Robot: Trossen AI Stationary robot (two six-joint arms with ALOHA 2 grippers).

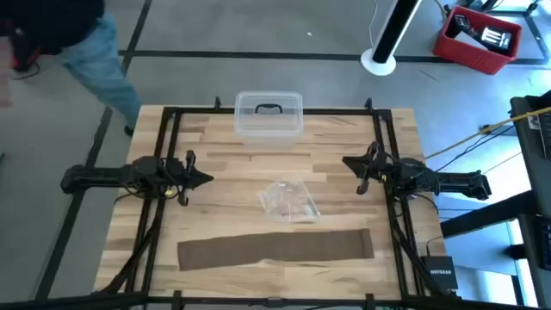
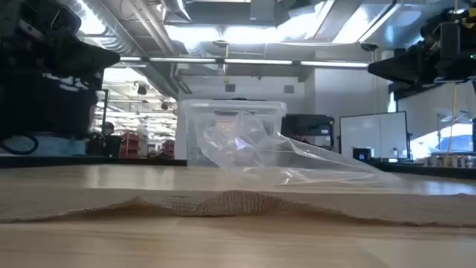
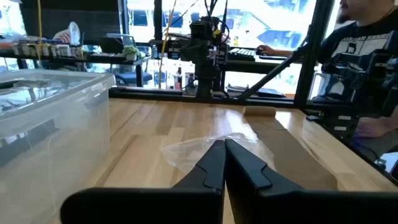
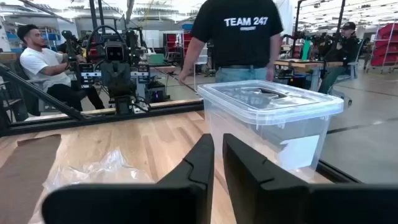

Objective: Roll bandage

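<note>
The bandage (image 1: pixel 275 248), a long dull brown strip, lies flat and unrolled along the table's near edge; the low view shows a slight hump in the bandage (image 2: pixel 238 202). My left gripper (image 1: pixel 209 179) hovers at the table's left side with its fingers shut (image 3: pixel 224 146), pointing level toward the middle. My right gripper (image 1: pixel 346 162) hovers at the right side, also level, with a narrow gap between its fingers (image 4: pixel 217 140) and nothing in it. Both are well clear of the bandage, on its far side.
A crinkled clear plastic bag (image 1: pixel 288 202) lies at the table's middle, just beyond the bandage. A clear plastic box with a dark handle (image 1: pixel 269 116) stands at the far edge. People stand and sit beyond the table (image 4: pixel 236 37).
</note>
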